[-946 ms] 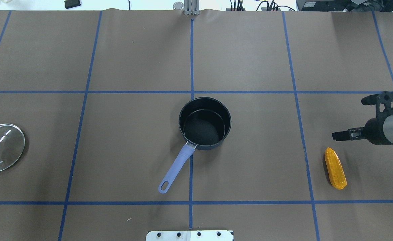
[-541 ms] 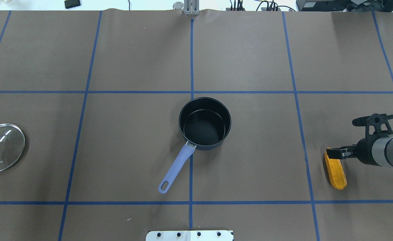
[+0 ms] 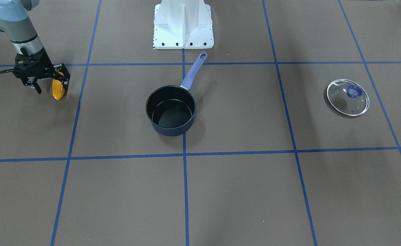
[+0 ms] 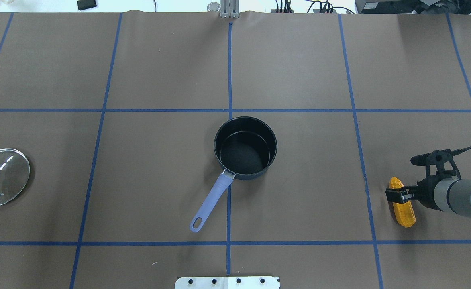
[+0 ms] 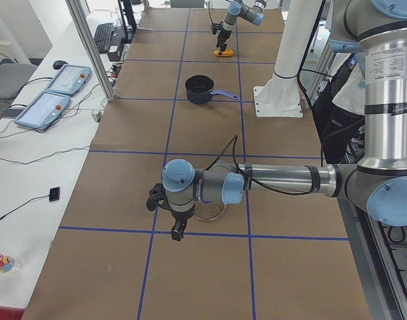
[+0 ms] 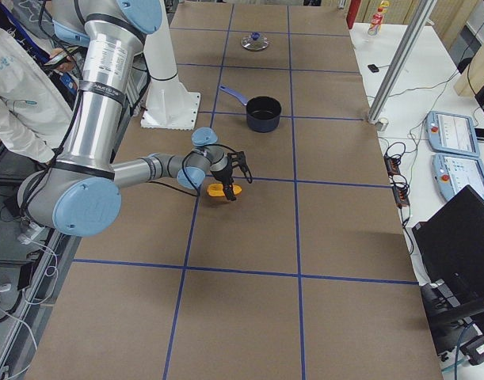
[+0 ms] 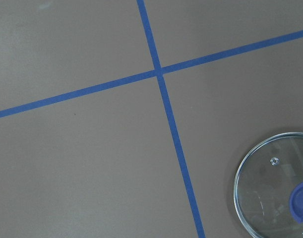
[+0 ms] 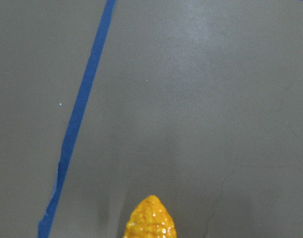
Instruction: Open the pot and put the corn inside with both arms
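Note:
The pot [image 4: 245,148] stands open and empty at the table's centre, its purple handle [image 4: 213,196] pointing at the robot; it also shows in the front view [image 3: 171,111]. The corn [image 4: 404,210] lies on the table at the right, also in the front view [image 3: 57,92] and the right wrist view [image 8: 150,218]. My right gripper [image 3: 51,86] is open and low over the corn's far end, one finger on each side. I cannot tell whether it touches. My left gripper [image 5: 175,230] shows only in the left side view, beside the lid; it is open.
The glass lid [image 4: 2,176] with a purple knob lies flat at the far left, away from the pot, and shows in the left wrist view [image 7: 275,193]. The robot's white base plate [image 4: 227,282] is at the near edge. Blue tape lines cross the brown table.
My right gripper has moved toward the robot's side and down, from beside the corn's far tip to over the corn. Pot, lid and corn have not moved.

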`<state>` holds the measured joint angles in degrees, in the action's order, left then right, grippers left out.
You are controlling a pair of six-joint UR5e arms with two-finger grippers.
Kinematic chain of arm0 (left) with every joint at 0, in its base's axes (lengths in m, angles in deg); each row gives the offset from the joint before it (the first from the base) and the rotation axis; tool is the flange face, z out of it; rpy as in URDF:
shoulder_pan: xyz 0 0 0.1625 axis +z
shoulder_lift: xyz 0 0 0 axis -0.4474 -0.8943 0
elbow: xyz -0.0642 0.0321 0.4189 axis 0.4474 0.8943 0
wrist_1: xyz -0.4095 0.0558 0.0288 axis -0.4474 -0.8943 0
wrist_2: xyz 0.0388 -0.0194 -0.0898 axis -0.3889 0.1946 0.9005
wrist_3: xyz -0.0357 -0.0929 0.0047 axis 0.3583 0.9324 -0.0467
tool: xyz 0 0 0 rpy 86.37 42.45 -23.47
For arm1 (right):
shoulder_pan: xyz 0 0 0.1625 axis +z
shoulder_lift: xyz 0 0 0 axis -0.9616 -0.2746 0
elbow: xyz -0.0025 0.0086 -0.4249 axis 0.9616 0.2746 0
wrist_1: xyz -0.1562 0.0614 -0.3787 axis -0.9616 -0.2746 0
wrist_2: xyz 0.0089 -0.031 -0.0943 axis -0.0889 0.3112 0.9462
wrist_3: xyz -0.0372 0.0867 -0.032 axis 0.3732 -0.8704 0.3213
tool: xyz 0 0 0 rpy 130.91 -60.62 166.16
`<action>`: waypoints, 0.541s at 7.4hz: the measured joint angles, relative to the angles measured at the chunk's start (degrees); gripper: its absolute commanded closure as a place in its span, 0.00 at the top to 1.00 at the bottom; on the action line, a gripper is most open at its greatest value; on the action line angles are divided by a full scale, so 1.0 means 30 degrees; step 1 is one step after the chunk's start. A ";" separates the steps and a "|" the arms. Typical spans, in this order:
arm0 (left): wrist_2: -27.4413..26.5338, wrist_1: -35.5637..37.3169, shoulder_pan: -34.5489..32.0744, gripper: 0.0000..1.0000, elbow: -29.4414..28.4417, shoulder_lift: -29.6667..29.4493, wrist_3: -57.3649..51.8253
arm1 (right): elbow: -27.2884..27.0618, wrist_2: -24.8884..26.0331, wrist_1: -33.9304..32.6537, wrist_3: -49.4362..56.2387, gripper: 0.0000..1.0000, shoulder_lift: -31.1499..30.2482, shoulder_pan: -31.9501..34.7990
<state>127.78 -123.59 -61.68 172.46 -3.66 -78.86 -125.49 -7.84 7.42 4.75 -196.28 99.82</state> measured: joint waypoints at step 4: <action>-0.0001 0.0000 0.0004 0.99 -0.0022 0.0000 -0.0005 | -0.1205 0.0508 -0.1849 0.0005 0.00 0.0137 -0.0914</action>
<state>127.78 -123.59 -61.67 172.40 -3.66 -78.88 -129.11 -6.32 1.87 4.77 -195.87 97.08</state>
